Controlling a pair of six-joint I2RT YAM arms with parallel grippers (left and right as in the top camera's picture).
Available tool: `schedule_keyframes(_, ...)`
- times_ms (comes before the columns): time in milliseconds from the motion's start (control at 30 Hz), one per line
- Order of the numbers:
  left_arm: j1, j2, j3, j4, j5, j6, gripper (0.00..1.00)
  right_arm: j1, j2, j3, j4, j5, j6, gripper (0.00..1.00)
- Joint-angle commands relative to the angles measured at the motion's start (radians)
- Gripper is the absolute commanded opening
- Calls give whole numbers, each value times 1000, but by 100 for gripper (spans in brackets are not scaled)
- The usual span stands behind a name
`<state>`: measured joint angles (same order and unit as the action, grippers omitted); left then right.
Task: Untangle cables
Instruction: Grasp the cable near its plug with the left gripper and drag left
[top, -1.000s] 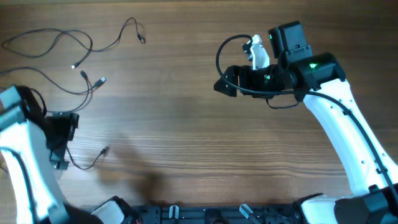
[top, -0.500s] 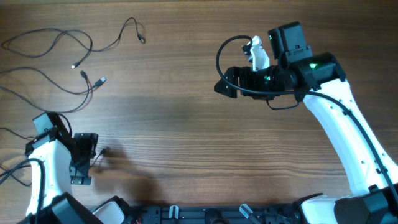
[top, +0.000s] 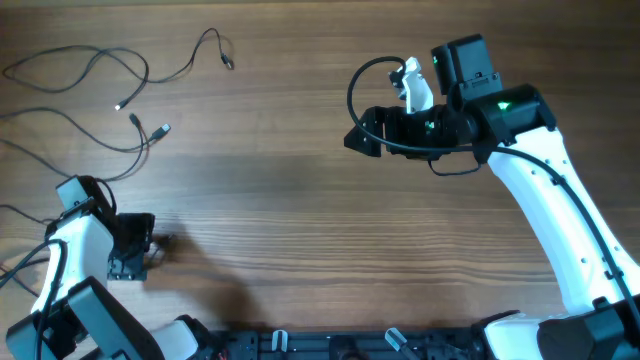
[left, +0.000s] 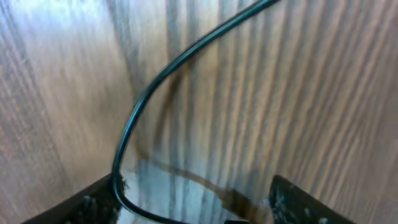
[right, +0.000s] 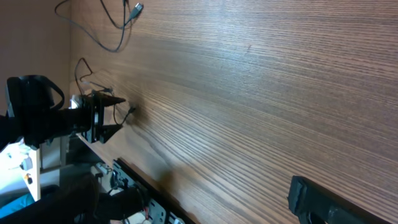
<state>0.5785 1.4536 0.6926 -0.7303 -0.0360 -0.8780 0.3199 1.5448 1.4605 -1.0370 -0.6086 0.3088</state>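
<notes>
Several thin dark cables (top: 100, 62) lie loose at the table's far left, some with silvery tips (top: 163, 129). One short cable end (top: 166, 241) lies by my left gripper (top: 148, 250) at the front left. In the left wrist view the left gripper (left: 193, 211) is open, and a thin dark cable (left: 134, 118) curves between its fingers, close to the left finger. My right gripper (top: 356, 140) hovers right of centre, open and empty. Both of its fingers (right: 317, 199) show in the right wrist view.
Bare wooden table (top: 300, 210) lies between the two arms. A thicker black arm cable (top: 360, 90) loops by the right wrist. The right wrist view shows the loose cables (right: 118, 31) far off and the left arm (right: 93, 118) at the table's edge.
My left arm has swung toward the front edge, and its gripper has shifted right toward the short cable end. The right arm has not moved.
</notes>
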Motion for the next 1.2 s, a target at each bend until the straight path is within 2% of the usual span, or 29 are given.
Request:
schedule_keyframes(0,-3,8,-8,22,-17,-1,67,4,10,-2,3,-19,-10,100)
schedule_keyframes(67,-3,9,-8,25,-18,-1,58,4,10,-2,8,-19,-8,100)
schedule_keyframes(167,-3,9,-8,25,-17,-2,40,4,10,-2,8,-19,7,100)
schedule_keyframes(300,-3,9,-8,51,0,-8,29,4,10,-2,6,-19,8,100)
schedule_keyframes(433,-3,9,-8,79,13,-21,27,4,10,-2,-2,-19,8,100)
schedule_keyframes(533,-3,9,-8,119,13,-21,17,4,10,-2,-9,-19,8,100)
schedule_keyframes(567,-3,9,-8,130,13,-21,10,4,10,-2,-11,-19,8,100)
schedule_keyframes(633,-3,9,-8,154,13,-21,6,4,10,-2,-12,-19,8,100)
schedule_keyframes(733,-3,9,-8,179,13,-21,16,4,10,-2,-12,-19,8,100)
schedule_keyframes(933,-3,9,-8,230,13,-21,25,4,10,-2,-11,-19,8,100)
schedule_keyframes(1000,-3,9,-8,262,36,-20,37,4,10,-2,-12,-19,8,100)
schedule_keyframes(1067,-3,9,-8,284,101,-20,42,4,10,-2,-15,-19,9,100)
schedule_keyframes(1167,-3,-8,10,290,156,11,77,4,10,-2,-21,-19,8,100)
